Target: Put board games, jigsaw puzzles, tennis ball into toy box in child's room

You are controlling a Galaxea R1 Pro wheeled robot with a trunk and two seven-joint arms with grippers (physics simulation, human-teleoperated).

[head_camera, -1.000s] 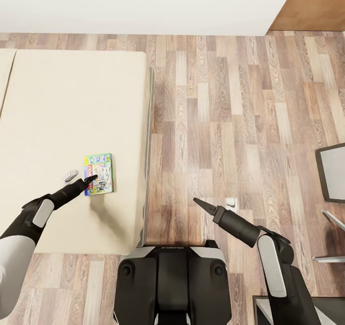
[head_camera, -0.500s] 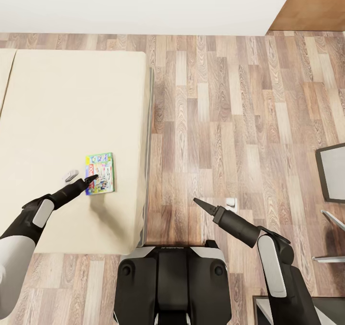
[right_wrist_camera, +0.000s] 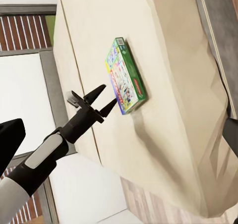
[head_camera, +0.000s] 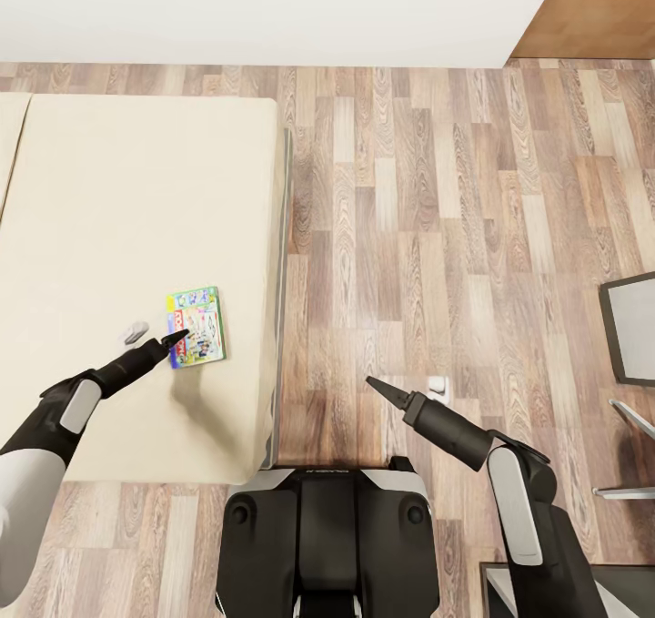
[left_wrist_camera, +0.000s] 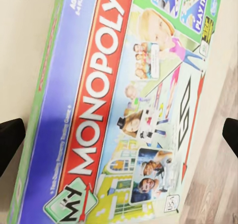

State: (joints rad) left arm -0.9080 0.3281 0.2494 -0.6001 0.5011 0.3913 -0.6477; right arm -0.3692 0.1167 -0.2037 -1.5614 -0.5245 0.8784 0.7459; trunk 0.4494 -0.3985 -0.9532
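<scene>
One board game [head_camera: 196, 327], a thin green-edged Monopoly box with a red band and big white letters, lies flat on the cream bed [head_camera: 136, 190] near its right edge. My left gripper [head_camera: 178, 337] is open at the box's left edge. The left wrist view looks down on the board game's cover [left_wrist_camera: 148, 60] from close up, with the left gripper [left_wrist_camera: 119, 135] spread wide, its fingers [left_wrist_camera: 10, 142] at both sides. From the right wrist view, the left gripper [right_wrist_camera: 105, 98] stands open beside the box [right_wrist_camera: 126, 78]. My right gripper [head_camera: 371, 383] hangs open over the wood floor, holding nothing.
A small grey-white object [head_camera: 136, 332] lies on the bed left of the box. A small white item [head_camera: 438, 384] is on the floor by my right arm. A dark-framed grey panel [head_camera: 629, 327] stands at the right edge. A white wall [head_camera: 273, 8] runs along the back.
The board game has slid slightly to the right and turned a little on the bed, with my left gripper following at its left edge. The right arm has barely moved.
</scene>
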